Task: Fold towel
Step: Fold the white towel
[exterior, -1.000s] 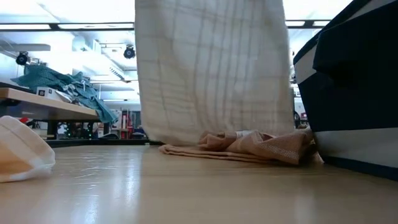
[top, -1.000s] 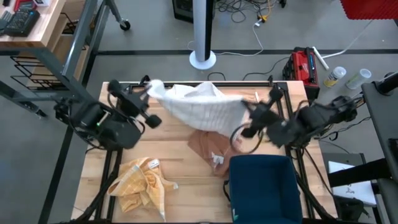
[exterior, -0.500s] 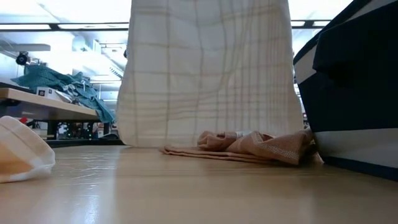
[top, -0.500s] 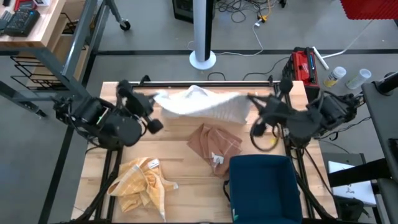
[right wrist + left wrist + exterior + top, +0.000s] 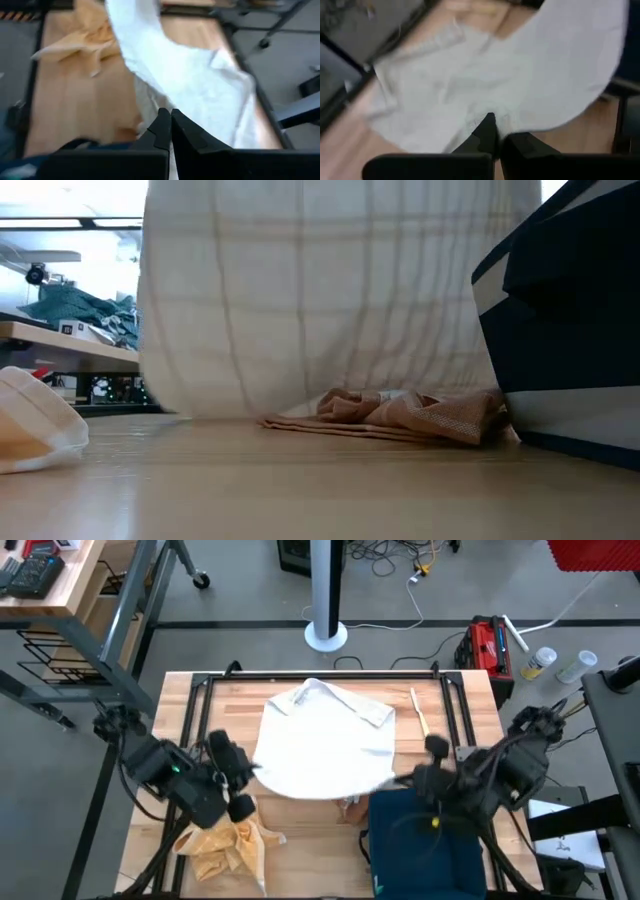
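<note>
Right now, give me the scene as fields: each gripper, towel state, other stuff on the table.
left gripper: fingers shut on white towel, near-left corner
right gripper: fingers shut on white towel, near-right corner
white towel: spread over table middle, near edge lifted, not folded
tan cloth: bunched on table under towel
yellow cloth: crumpled, near-left of table
dark blue bin: near-right of table

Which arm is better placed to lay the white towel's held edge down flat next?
Neither alone: the left gripper and right gripper each pinch a near corner of the white checked towel, level with each other. If one leads, the left, since the dark blue bin crowds the right.
</note>
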`<state>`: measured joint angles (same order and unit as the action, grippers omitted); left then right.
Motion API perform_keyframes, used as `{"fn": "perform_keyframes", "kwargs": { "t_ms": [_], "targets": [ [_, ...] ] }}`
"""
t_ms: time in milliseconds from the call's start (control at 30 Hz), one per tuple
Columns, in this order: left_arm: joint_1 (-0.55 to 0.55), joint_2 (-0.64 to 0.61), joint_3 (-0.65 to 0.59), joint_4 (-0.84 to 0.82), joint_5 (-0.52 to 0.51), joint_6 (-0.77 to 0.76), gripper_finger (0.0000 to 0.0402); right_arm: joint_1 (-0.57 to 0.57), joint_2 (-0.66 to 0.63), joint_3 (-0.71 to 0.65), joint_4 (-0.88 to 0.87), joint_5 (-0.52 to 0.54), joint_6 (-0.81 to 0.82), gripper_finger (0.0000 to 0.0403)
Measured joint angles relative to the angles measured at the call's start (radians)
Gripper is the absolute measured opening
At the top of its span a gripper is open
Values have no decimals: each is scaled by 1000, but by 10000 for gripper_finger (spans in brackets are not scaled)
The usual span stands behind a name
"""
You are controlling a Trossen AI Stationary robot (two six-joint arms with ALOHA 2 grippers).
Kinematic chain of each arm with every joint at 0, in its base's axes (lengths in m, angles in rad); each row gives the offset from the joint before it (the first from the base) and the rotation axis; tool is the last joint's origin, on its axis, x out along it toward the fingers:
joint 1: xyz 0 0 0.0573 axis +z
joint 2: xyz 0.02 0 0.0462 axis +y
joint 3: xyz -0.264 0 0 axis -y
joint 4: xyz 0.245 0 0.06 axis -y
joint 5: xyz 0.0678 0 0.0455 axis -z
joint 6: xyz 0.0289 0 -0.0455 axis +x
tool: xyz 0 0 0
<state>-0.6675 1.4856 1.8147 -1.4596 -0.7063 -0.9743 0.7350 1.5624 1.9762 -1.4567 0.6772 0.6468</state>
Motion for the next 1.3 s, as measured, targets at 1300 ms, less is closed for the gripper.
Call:
{"fn": "perform_keyframes", "kwargs": {
  "t_ms": [1300],
  "targets": [
    [394, 21, -553, 180, 478, 361, 0, -680, 22, -427, 87, -360, -328, 0]
  ]
}}
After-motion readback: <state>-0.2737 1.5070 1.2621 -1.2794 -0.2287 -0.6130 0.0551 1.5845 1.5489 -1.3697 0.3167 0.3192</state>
